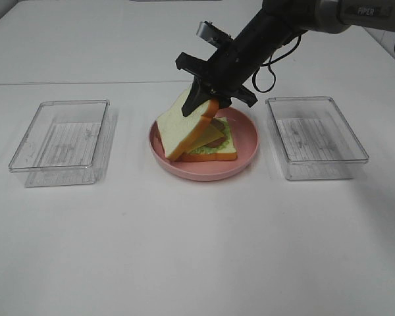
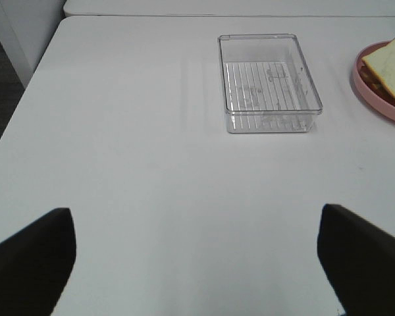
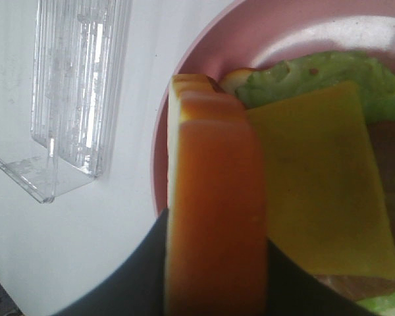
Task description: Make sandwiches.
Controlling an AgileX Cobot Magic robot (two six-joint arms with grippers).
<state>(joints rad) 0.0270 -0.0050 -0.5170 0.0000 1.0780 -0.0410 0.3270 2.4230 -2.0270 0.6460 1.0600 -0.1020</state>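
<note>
The right claw (image 1: 207,99) is pinching the top slice of bread (image 1: 184,128) by its brown crust. The slice is tilted. Its high edge is in the claw, and its low edge looks to rest near the left rim of the pink plate (image 1: 247,135). The right wrist view shows the crust (image 3: 214,217) squeezed between the two dark fingers.

Under the tilted slice is the rest of the sandwich. There is a bottom slice of bread (image 1: 214,156), a green leaf (image 3: 316,76), some reddish-brown meat (image 1: 215,140) and a yellow slice of cheese (image 3: 316,184) on top. All of it sits on the plate in the middle of the white bench (image 1: 197,250).

The left claw (image 2: 197,253) is far away from the food, high over the bench. Its two dark fingers are spread wide with nothing between them.

One clear box (image 1: 62,141) stands to the left of the plate and another clear box (image 1: 316,136) stands to the right. Both look bare inside.

I think this is the last step: putting the lid of bread on. Next the right claw should tip the slice flat so it lines up with the bottom slice, then let go. It should go slowly, because the cheese could slide off.
</note>
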